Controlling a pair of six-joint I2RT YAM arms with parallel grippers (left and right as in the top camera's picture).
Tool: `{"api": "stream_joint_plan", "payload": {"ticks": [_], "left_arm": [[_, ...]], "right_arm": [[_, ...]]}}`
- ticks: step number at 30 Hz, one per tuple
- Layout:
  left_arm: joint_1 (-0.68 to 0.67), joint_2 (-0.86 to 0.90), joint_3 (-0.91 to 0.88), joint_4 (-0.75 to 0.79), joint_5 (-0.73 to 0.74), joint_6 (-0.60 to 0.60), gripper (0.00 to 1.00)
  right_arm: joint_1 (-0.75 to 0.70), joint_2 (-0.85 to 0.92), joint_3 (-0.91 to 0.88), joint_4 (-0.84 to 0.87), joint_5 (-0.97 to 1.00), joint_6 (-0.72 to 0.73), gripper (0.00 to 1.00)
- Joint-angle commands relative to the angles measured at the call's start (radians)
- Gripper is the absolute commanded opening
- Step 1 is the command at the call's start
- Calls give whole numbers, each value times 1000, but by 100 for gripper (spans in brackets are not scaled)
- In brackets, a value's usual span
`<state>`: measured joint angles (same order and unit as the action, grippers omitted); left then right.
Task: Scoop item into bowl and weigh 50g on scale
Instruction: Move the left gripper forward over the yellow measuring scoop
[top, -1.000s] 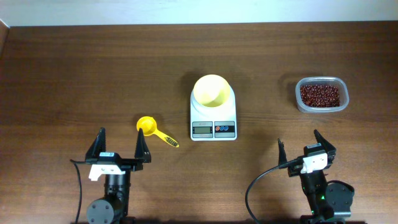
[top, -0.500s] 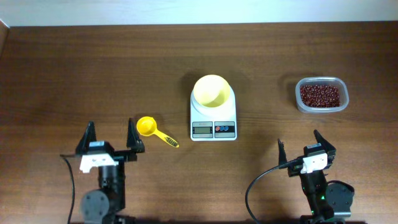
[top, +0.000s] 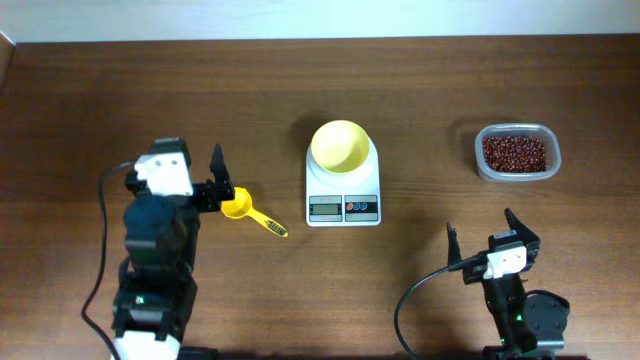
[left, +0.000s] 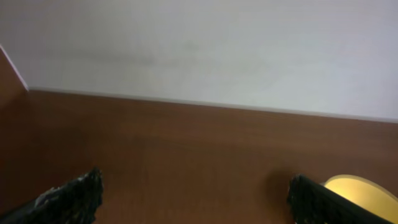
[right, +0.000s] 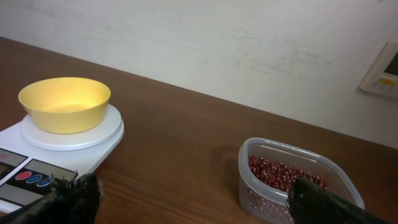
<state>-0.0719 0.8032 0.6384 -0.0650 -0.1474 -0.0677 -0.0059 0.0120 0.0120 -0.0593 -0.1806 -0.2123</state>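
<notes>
- My left fingers (top: 219, 172) are spread apart with nothing between them. They hang over the worktop (top: 100, 90), and the scoop (top: 240, 207) lies just beside my right-hand finger of that pair. I judge this is the line-up for a grasp.
- The scoop lies flat, cup up. Its cup is nearest those fingers. Its long axis runs slantwise, with the handle pointing away from them, back toward my base and over toward my right fingers (top: 512, 224). As I judge it, the handle is the part to pinch, so my wrist will have to turn across it.
- My right fingers are also apart and empty, raised and waiting, well short of everything.
- The beans (top: 516, 153) sit ahead of my right fingers in a clear tub (top: 484, 170). They are heaped every way, with no common direction. None are in the bowl (top: 339, 145).
- The bowl stands upright on the scale (top: 343, 198), between my two pairs of fingers and farther out, so beans get weighed as they land.
- The scale's display edge faces me.
</notes>
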Motion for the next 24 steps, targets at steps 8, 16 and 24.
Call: {"api": "stream_joint_plan", "payload": {"ticks": [8, 16, 24], "left_arm": [[-4, 286, 336, -326, 119, 16, 99], [-4, 347, 335, -548, 221, 16, 99], [-4, 426, 335, -534, 557, 12, 99]], "right_arm": [[-6, -6, -6, -5, 5, 12, 99], [-6, -6, -6, -5, 5, 12, 99], [-6, -6, -6, -5, 5, 12, 99]]}}
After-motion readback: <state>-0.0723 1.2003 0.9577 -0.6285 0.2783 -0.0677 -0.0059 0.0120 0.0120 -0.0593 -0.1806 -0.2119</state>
